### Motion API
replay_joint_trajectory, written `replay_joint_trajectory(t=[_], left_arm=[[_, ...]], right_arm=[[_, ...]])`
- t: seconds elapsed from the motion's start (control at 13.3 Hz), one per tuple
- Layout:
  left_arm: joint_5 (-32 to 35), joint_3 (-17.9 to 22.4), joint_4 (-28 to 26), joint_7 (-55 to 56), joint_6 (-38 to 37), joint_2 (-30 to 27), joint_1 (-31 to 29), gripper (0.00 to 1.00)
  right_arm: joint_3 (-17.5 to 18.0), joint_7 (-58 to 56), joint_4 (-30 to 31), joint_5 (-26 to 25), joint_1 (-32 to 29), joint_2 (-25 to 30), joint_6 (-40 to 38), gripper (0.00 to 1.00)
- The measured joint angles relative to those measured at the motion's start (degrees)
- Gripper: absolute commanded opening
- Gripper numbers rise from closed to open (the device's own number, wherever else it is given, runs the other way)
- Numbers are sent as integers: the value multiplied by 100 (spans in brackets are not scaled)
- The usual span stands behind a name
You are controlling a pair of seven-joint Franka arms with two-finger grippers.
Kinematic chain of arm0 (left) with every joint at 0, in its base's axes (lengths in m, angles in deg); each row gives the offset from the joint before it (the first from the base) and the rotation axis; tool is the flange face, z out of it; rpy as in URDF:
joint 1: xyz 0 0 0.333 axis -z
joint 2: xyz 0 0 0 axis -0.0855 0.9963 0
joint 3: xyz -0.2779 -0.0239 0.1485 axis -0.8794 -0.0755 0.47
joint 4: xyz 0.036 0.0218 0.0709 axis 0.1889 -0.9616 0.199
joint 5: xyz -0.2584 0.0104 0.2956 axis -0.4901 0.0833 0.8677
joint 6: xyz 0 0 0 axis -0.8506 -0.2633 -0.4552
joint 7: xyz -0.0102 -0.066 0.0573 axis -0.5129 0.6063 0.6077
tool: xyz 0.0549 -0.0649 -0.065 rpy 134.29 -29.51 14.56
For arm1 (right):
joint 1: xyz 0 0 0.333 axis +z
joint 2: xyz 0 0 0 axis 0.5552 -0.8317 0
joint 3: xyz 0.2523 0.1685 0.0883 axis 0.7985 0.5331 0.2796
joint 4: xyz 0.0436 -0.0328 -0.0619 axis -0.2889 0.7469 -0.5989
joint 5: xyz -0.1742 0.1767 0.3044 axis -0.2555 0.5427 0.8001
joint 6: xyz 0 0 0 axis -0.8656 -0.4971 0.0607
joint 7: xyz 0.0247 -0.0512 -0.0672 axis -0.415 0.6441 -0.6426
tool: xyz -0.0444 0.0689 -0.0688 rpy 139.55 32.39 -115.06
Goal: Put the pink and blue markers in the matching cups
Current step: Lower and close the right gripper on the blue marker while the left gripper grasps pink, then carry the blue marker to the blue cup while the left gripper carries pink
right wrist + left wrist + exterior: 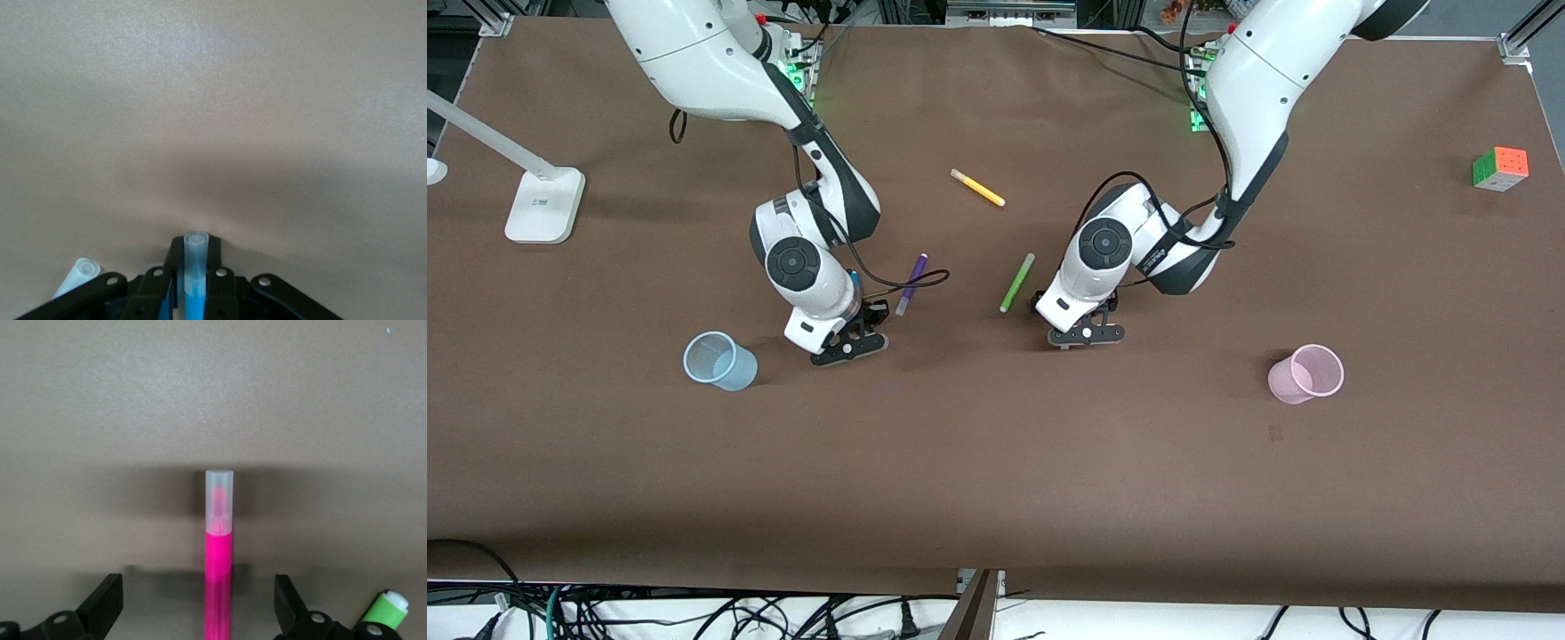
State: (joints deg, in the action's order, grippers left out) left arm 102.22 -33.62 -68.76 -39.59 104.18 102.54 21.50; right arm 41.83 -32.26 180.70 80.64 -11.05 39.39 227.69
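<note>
My right gripper (pixel 849 347) is shut on the blue marker (pixel 195 280), whose pale end sticks out past the fingertips; it stays low over the table beside the light blue cup (pixel 718 360). My left gripper (pixel 1085 334) is open and low over the middle of the table. The pink marker (pixel 219 547) lies on the table between its spread fingers (pixel 107 603), touching neither; it is hidden under the gripper in the front view. The light pink cup (pixel 1307 373) stands upright toward the left arm's end of the table.
A lime-green marker (pixel 1016 283) lies beside the left gripper, its end showing in the left wrist view (pixel 385 610). A purple marker (pixel 911 283) lies beside the right gripper. A yellow marker (pixel 978 188), a puzzle cube (pixel 1500 168) and a white lamp base (pixel 543 204) lie farther off.
</note>
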Motion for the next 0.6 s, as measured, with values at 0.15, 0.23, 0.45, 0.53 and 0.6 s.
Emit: replay_joint_trajectory(t=[0.15,0.23,0.45,0.53,0.6], left_arm=[[1,3,1,5,105,62,3,78],[36,5,2,6,118,74,3,60],[542,3,9,56,124,92,6,6],[634,-8,35,75,125,87,8,0],[679,-11,60,83,124,85,12,0]], right_arm=[[2,-31,-24,-2,11,34,41,8],[2,-117,-90,-5,13,60,50,10],[-38,-850,-591,-7,-15,178,-283,10],[-62,-1151,-878,-7,-57,229,-670,10],[-78,-1470,-1214,-7,-142,274,-1140,10]])
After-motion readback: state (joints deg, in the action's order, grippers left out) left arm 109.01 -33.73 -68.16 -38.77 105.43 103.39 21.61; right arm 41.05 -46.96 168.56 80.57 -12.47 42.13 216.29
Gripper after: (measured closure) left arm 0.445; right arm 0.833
